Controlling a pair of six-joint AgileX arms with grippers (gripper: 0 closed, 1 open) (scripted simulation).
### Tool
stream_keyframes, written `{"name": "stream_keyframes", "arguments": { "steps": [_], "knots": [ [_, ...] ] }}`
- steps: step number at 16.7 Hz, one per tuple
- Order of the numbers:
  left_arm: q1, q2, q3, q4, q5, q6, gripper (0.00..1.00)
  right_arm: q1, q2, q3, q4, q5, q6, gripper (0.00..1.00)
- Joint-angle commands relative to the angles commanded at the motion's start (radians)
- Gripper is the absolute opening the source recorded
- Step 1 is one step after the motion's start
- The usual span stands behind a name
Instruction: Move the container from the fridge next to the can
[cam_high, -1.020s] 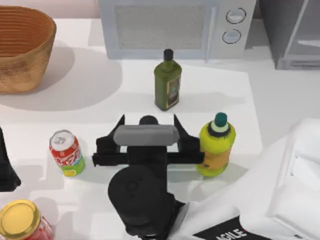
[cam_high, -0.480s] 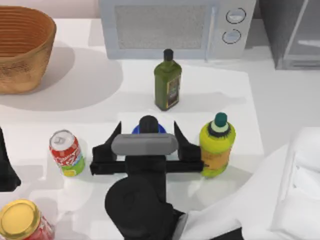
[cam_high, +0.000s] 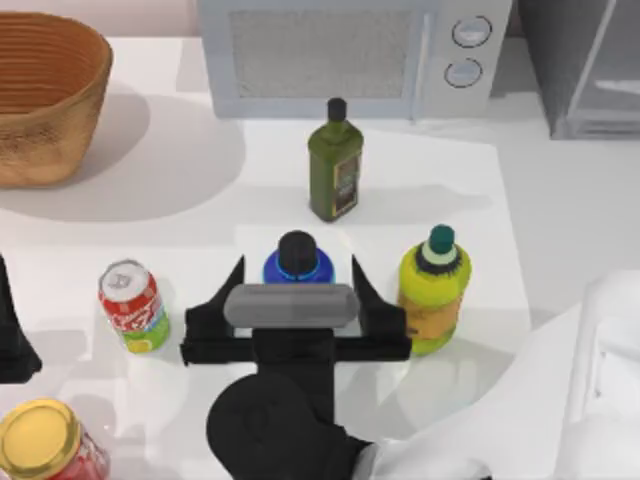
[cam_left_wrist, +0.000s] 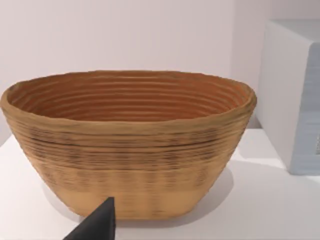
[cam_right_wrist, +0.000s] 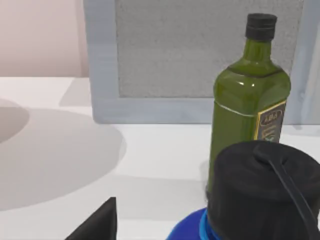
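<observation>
— Change since a second ago?
— Right claw drawn back slightly toward the near table edge, fingers open around the container and holding nothing; container now partly uncovered, standing upright between can and yellow-green bottle.
— Count?
— One container, one can, one yellow-green bottle, one olive oil bottle, one gold-lidded jar, one basket, one microwave, one fridge. Left claw parked at left edge; grip impossible to judge.
</observation>
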Motion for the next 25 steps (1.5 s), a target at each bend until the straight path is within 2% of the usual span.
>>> {"name": "stream_keyframes", "arguments": {
  "steps": [4, 8, 12, 19, 25],
  "knots": [
    [0.0, 0.0, 0.0, 0.0, 0.0, 0.0, 1.0, -0.05, -0.103, -0.013, -0.026, -0.057, -0.015, 1.0],
    [0.0, 0.0, 0.0, 0.0, 0.0, 0.0, 1.0, -0.211, -0.37, -0.092, -0.112, -0.202, -0.047, 1.0],
    [0.0, 0.0, 0.0, 0.0, 0.0, 0.0, 1.0, -0.442, -0.755, -0.235, -0.257, -0.402, -0.087, 1.0],
    [0.0, 0.0, 0.0, 0.0, 0.0, 0.0, 1.0, -0.873, -1.505, -0.58, -0.616, -0.818, -0.155, 1.0],
    [0.0, 0.0, 0.0, 0.0, 0.0, 0.0, 1.0, -1.132, -2.001, -0.849, -0.892, -1.13, -0.197, 1.0]
  ]
}}
